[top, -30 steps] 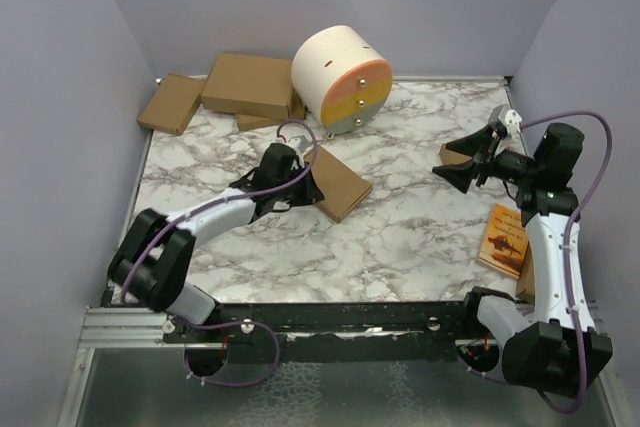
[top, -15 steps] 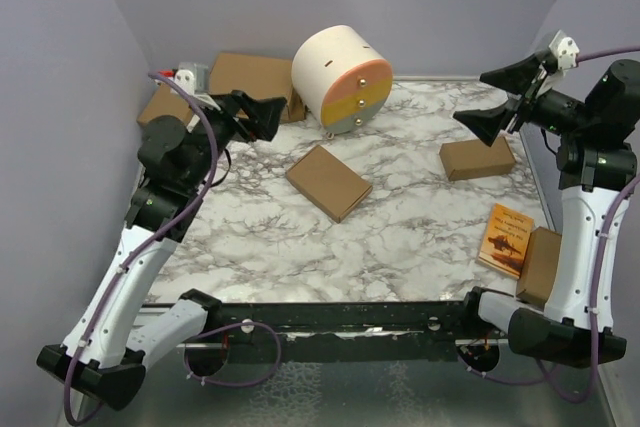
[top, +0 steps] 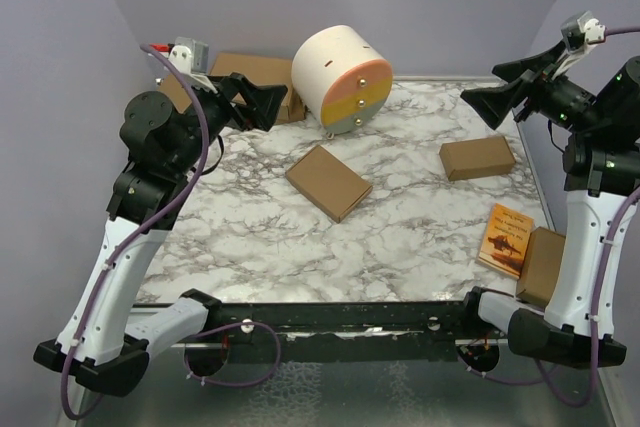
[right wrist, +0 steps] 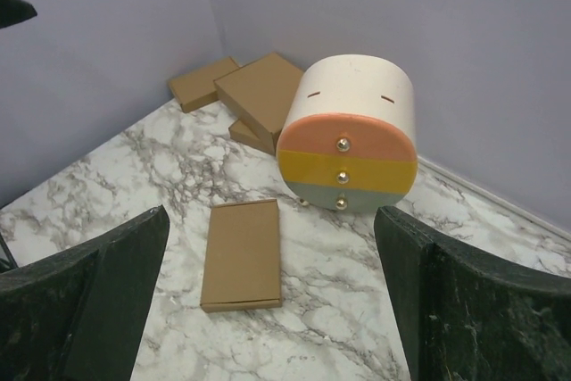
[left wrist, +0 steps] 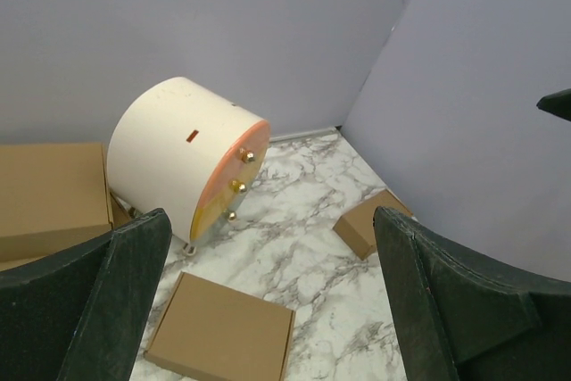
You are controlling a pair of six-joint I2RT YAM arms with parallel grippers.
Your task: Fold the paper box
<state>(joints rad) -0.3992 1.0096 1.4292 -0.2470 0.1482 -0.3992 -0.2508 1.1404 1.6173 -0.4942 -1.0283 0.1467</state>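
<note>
A: Whereabouts?
B: Centre of the grey-veined marble counter (top: 430, 237): the thin brown cardboard mailer box (top: 328, 182), lying flat, near side of the cream drum-shaped drawer cabinet (top: 342, 78). Already looks closed up.
A: Handling?
B: Probably light, stiff across panels, weak along creases. Smooth, so likely to slide. Best pinched along a long edge.
A: And the left fingers (top: 265, 102), right fingers (top: 497, 103)?
B: Both spread wide, raised, holding nothing.

No text, label, brand or number can be read in any view. An orange book (top: 505, 240), lying at the right edge of the marble table (top: 400, 237), has dark print and a dark picture on its cover, too small to make out.
</note>
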